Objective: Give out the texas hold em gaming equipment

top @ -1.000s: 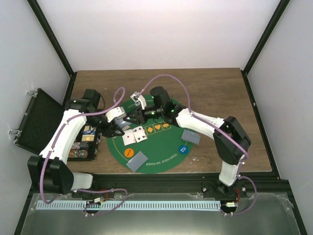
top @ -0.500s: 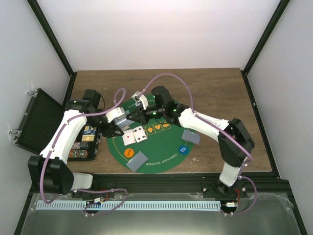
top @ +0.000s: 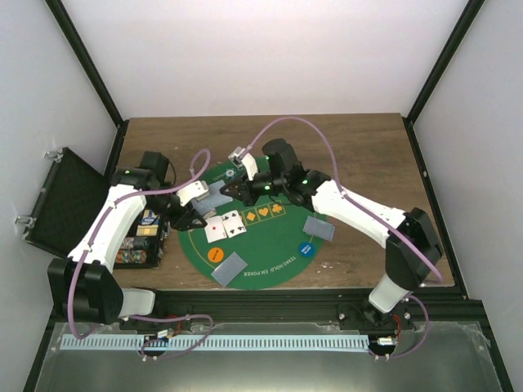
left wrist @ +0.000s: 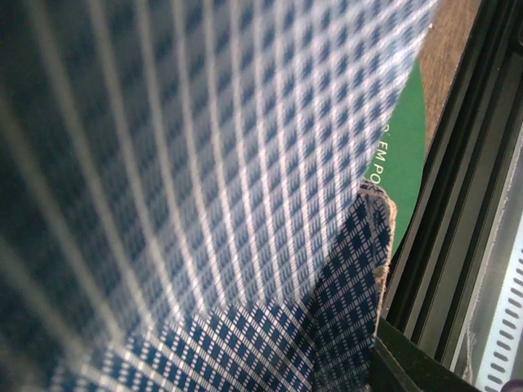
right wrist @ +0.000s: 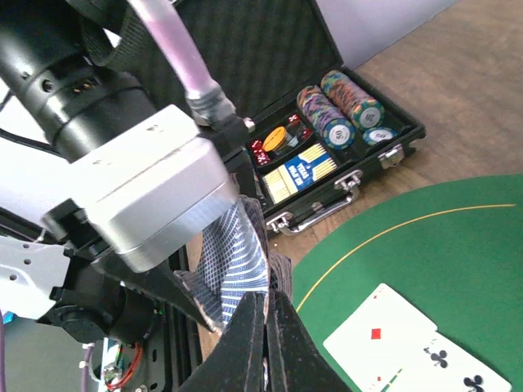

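My left gripper (top: 189, 216) hangs over the left edge of the green poker mat (top: 270, 245), shut on a deck of cards (right wrist: 200, 287) with blue-grey checked backs. My right gripper (top: 231, 189) meets it from the right, its jaws (right wrist: 265, 300) pinched shut on the top card (right wrist: 239, 255), which bends upward between the two grippers. That card's back (left wrist: 204, 180) fills the left wrist view and hides the left fingers. Two face-up cards (top: 225, 226) lie on the mat below the grippers. Face-down cards lie at the near edge (top: 230, 268) and at the right (top: 319, 228). An orange disc (top: 215, 255) and a blue disc (top: 307, 248) lie on the mat.
An open black case (top: 139, 241) stands left of the mat, its lid (top: 61, 196) leaning out. It holds stacks of chips (right wrist: 339, 110), red dice and a boxed deck (right wrist: 304, 170). A black frame rail (left wrist: 458, 204) runs along the near table edge.
My right gripper has drawn back to the right and away, pulling the top card partly off the deck so it bends. The left arm has hardly moved.
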